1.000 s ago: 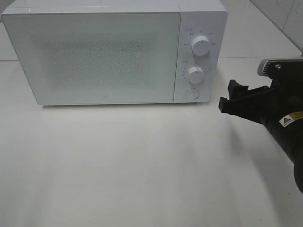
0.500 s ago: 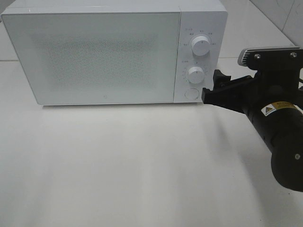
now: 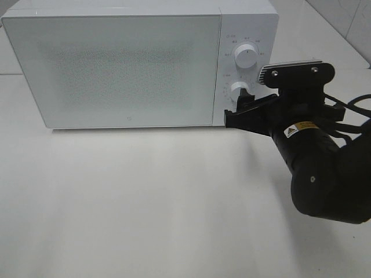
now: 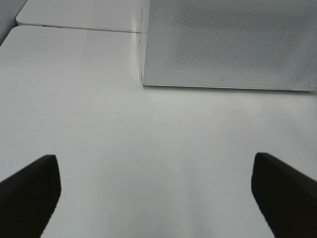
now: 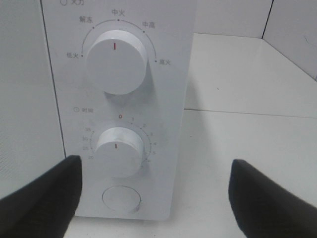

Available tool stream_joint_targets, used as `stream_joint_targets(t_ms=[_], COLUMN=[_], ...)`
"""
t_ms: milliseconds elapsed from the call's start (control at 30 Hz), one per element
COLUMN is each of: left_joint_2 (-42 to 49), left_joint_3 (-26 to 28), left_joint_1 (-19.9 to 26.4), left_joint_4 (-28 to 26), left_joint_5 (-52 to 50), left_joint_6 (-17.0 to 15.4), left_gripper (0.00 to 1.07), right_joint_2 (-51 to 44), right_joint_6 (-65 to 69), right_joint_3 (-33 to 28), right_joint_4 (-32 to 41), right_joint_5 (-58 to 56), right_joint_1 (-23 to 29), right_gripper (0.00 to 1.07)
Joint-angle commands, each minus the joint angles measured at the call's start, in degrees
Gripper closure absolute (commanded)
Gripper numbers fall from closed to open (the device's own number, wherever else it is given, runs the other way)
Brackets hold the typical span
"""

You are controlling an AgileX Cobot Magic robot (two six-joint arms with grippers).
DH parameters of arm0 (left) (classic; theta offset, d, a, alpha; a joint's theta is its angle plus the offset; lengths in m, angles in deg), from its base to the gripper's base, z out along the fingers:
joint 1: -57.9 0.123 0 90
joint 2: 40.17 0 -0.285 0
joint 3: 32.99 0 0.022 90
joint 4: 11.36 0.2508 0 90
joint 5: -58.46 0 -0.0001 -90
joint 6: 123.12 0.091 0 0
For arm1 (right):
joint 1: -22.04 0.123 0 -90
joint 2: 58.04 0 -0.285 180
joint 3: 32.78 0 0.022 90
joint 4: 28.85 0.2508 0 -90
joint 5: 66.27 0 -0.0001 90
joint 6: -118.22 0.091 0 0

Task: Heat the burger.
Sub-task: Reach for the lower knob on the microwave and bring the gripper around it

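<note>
The burger is out of view in every frame. A white microwave (image 3: 116, 63) stands at the back of the table with its door closed. My right gripper (image 3: 236, 110) is open and sits right in front of the microwave's control panel, low down by the lower knob (image 3: 238, 88). In the right wrist view the open right gripper (image 5: 153, 166) frames the lower knob (image 5: 119, 148) and the round button (image 5: 121, 199), with the upper knob (image 5: 116, 62) above them. My left gripper (image 4: 154, 159) is open and empty over bare table in front of the microwave (image 4: 228, 44).
The white table (image 3: 145, 202) stretches in front of the microwave. A tiled wall (image 3: 348, 17) rises at the back right. A second white surface (image 4: 74, 15) adjoins the table beside the microwave's left end.
My right arm has moved left from the table's right edge until its open gripper reached the microwave's control panel. The microwave has not moved.
</note>
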Motion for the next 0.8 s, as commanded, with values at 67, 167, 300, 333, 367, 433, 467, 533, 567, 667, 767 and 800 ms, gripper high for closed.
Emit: stream_joint_targets(t_ms=[67,167,300,333,367,433,467,533,567,667,767,800], left_joint_2=[1.3,1.3,1.3,1.3,1.3,1.3,1.3,1.3,1.3,1.3,1.3,1.3], left_joint_3=[-0.3,-0.3,-0.3,-0.3,-0.3,-0.3,-0.3,-0.3,-0.3,-0.3,-0.3,-0.3], left_joint_1=[0.1,0.1,0.1,0.1,0.1,0.1,0.1,0.1,0.1,0.1,0.1,0.1], left_joint_4=[-0.6,-0.6,-0.6,-0.6,-0.6,-0.6,-0.6,-0.6,-0.6,-0.5,-0.5,-0.5], left_joint_5=[-0.7,-0.7,-0.7,-0.7,-0.7,-0.7,-0.7,-0.7,-0.7,-0.7,-0.7,-0.7], left_joint_6=[-0.1,-0.1,-0.1,-0.1,-0.1,-0.1,-0.1,-0.1,-0.1,-0.1,-0.1,-0.1], left_gripper=[0.06,0.06,0.06,0.06,0.06,0.06,0.06,0.06,0.06,0.06,0.06,0.06], right_joint_2=[1.9,3.7,6.2,6.2,7.0,7.6,8.7,9.6,10.1,11.2,12.0,12.8], right_joint_6=[0.0,0.0,0.0,0.0,0.0,0.0,0.0,0.1,0.2,0.2,0.3,0.3], right_joint_3=[2.7,4.6,7.7,7.7,8.9,9.5,10.7,11.6,12.0,13.5,14.4,15.6], right_joint_4=[-0.8,-0.8,-0.8,-0.8,-0.8,-0.8,-0.8,-1.5,-1.9,-2.6,-3.3,-3.8], right_joint_5=[4.5,4.5,4.4,4.4,4.1,4.0,3.8,3.4,3.2,1.8,1.0,0.3], right_joint_1=[0.2,0.2,0.2,0.2,0.1,-0.1,-0.6,-1.3,-1.5,-2.5,-2.8,-3.2], right_gripper=[0.31,0.31,0.31,0.31,0.31,0.31,0.31,0.31,0.31,0.31,0.31,0.31])
